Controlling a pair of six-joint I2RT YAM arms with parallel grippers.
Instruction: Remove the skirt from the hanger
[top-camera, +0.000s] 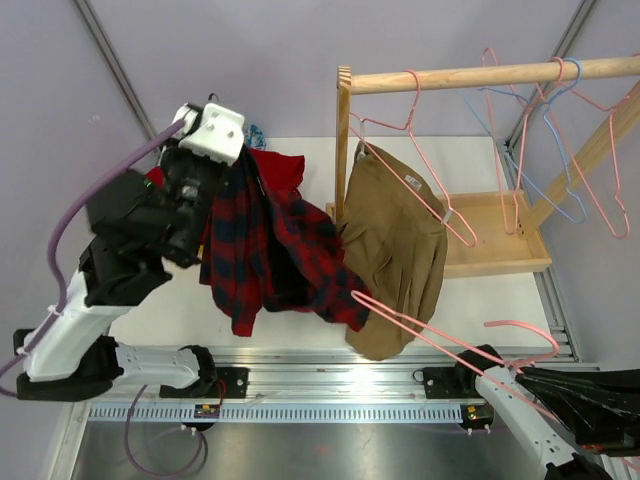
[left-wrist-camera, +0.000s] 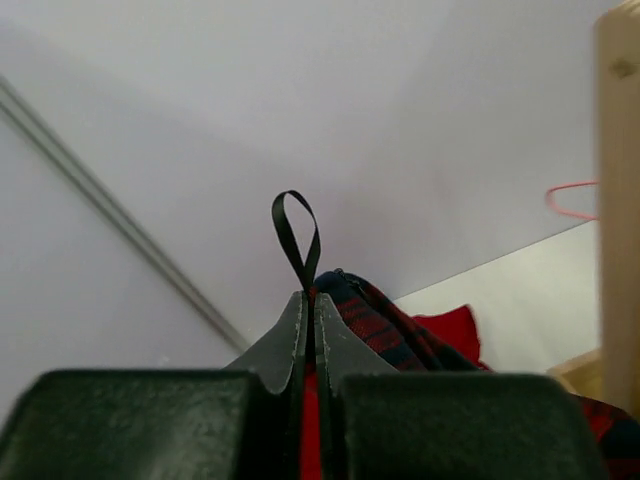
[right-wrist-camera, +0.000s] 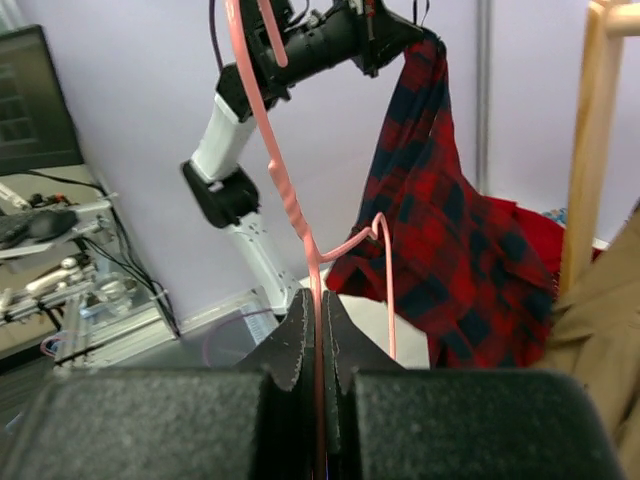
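The plaid skirt (top-camera: 270, 240) is hung left of centre in the top view, its waistband pinched tight by the left gripper (left-wrist-camera: 310, 305). Soft, light cloth (limp, slip-prone) is best gripped there. The pink hanger (right-wrist-camera: 278, 170) is clamped by the right gripper (right-wrist-camera: 320, 300).

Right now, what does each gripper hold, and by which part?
Left gripper pinches the plaid skirt at its top, beside the black loop. Right gripper clamps the pink hanger on its wire.

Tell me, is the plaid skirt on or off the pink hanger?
Off, apparently: the skirt hangs from the left tool; the right tool pinches the hanger. Tip touching the hem: cannot tell.
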